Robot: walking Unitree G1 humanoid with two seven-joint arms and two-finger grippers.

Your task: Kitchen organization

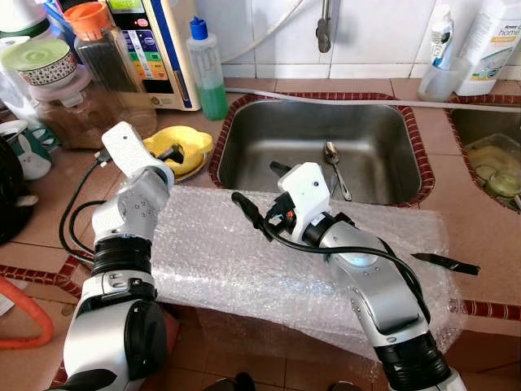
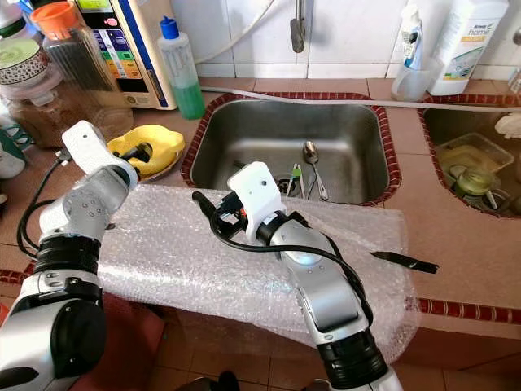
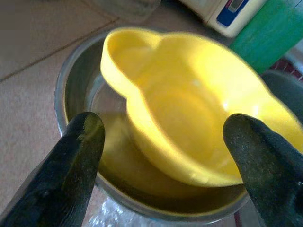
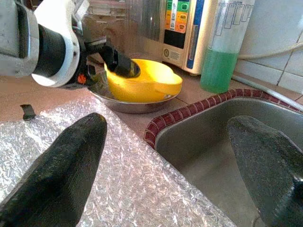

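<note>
The left gripper (image 3: 163,156) is hanging over the yellow bowl (image 3: 189,127), its fingers (image 3: 71,170) standing wide apart on either side of its rim and not clamping anything; in the head views most of that gripper is tucked behind its own white wrist, so only a black tip is showing against the yellow. The yellow bowl is sitting tilted inside a steel bowl (image 3: 71,90) on the counter, just beside the sink's (image 1: 313,151) near-left corner, and the left wrist view is showing that nothing is lying in it. The right gripper (image 4: 168,189) is hovering over the bubble wrap (image 1: 236,252) at the sink's front edge, fingers spread wide and empty. Its wrist camera is looking across at the yellow bowl with the left gripper's finger dipping into it. A spoon (image 1: 335,167) is lying in the sink, and the right eye view is showing a green-handled tool (image 2: 292,179) beside it, which the right arm is mostly covering in the left eye view. A black knife (image 1: 446,262) is resting on the wrap's far right edge. A green soap bottle (image 1: 208,73) is standing behind the bowls. On the white bottle (image 1: 488,41) at the back I can read "home"; the rest is too small.
</note>
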